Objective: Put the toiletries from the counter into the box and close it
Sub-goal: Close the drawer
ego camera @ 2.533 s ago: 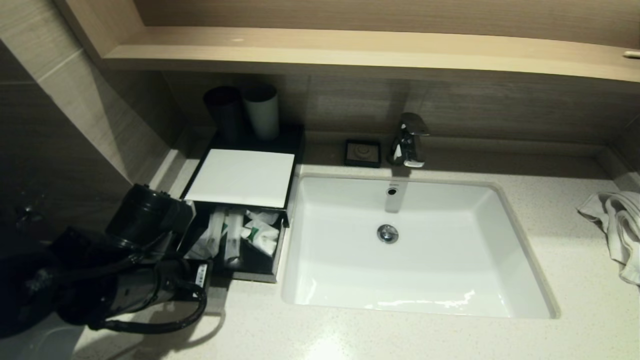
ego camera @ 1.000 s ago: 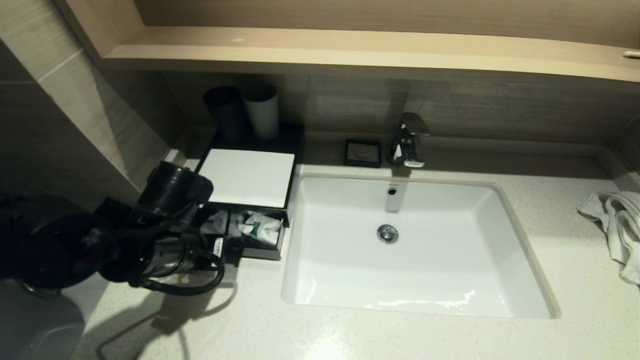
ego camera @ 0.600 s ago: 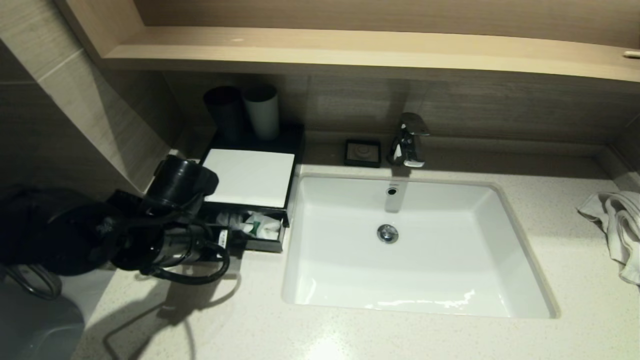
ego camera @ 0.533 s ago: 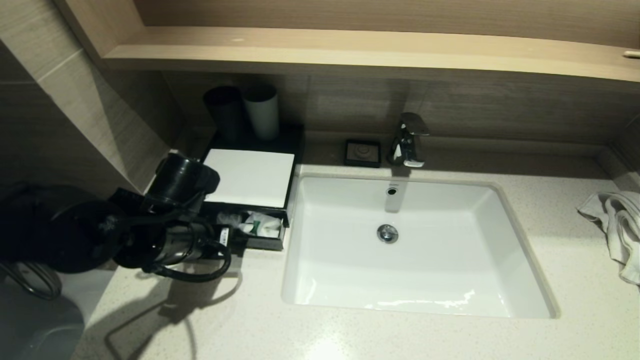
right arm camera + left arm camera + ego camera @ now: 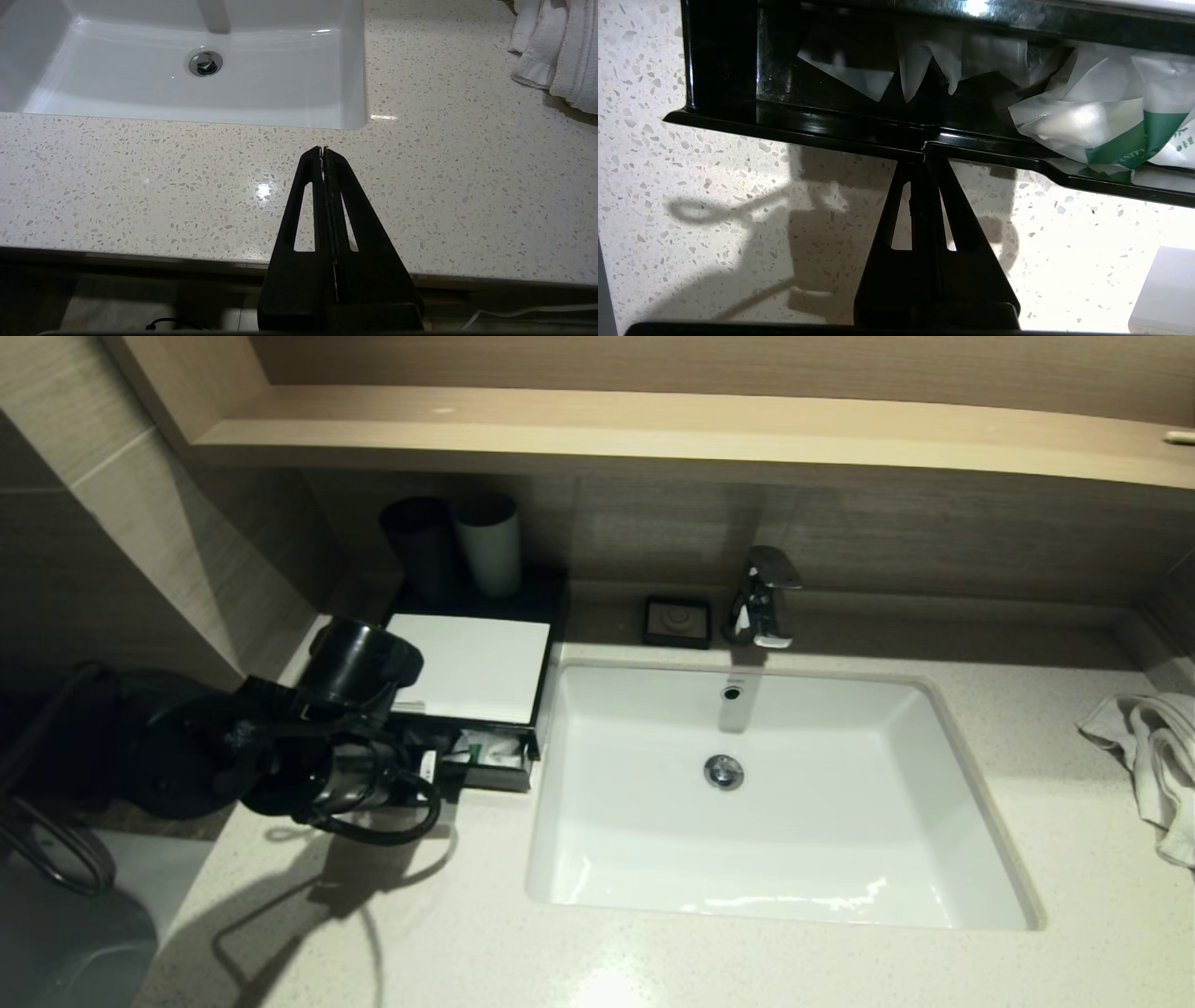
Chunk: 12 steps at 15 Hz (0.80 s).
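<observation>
the left gripper [image 5: 924, 145] is clenched, its tips touching the front edge of the box [image 5: 467, 665] drawer, which is open a little. the toiletries [image 5: 1101, 126] lie inside. the right gripper [image 5: 323, 149], clenched and empty, hangs over the counter [image 5: 187, 186].

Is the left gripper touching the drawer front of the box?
Touching. In the left wrist view the shut tips of the left gripper press against the black front lip of the box drawer, with no counter showing between them.
</observation>
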### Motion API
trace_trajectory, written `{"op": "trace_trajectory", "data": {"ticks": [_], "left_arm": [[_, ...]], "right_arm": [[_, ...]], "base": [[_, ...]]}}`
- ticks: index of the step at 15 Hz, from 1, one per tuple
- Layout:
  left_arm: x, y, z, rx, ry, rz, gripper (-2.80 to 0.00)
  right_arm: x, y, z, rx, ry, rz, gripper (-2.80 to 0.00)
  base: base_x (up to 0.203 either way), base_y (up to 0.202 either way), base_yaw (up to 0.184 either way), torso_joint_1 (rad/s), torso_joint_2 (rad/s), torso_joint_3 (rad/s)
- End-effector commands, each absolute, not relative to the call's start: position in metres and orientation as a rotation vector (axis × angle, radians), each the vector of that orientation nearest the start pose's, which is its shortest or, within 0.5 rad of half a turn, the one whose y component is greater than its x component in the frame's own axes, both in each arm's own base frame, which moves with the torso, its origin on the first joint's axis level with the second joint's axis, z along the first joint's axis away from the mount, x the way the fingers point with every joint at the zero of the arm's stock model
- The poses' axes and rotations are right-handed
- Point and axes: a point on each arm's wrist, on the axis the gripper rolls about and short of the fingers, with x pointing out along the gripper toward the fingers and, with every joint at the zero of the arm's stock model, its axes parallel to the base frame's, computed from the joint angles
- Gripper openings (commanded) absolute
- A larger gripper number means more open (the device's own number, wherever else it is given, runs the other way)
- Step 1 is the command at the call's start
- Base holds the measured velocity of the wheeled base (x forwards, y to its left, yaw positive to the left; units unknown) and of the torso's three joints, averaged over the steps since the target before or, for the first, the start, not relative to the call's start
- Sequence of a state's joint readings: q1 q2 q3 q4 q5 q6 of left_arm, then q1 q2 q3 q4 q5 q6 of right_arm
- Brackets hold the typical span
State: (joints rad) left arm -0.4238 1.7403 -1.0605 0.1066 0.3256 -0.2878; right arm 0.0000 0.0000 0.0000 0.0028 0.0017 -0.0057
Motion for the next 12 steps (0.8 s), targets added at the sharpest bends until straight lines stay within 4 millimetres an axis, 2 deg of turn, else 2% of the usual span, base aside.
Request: {"op": "trace_trajectory", "data": {"ticks": [1,5,12], "left_arm": [[0.287,-0.12,0.17,0.012,0.74,0.021,-2.8],[0.293,-0.119,0.168,0.008,0.741,0.031,-2.8],[0.304,-0.12,0.177,-0.011,0.707,0.035,-2.8]], "right_arm": [[-0.023,0.0,0.075,-0.006,0.003,0.002,-2.8],[-0.023,0.0,0.075,-0.006,0.003,0.002,-2.8],[-0.023,0.0,0.075,-0.006,0.003,0.002,-2.8]], "base": [[0.0,0.0,0.0,0.0,0.0,0.0],[0.0,0.0,0.0,0.0,0.0,0.0],[0.0,0.0,0.0,0.0,0.0,0.0]]}}
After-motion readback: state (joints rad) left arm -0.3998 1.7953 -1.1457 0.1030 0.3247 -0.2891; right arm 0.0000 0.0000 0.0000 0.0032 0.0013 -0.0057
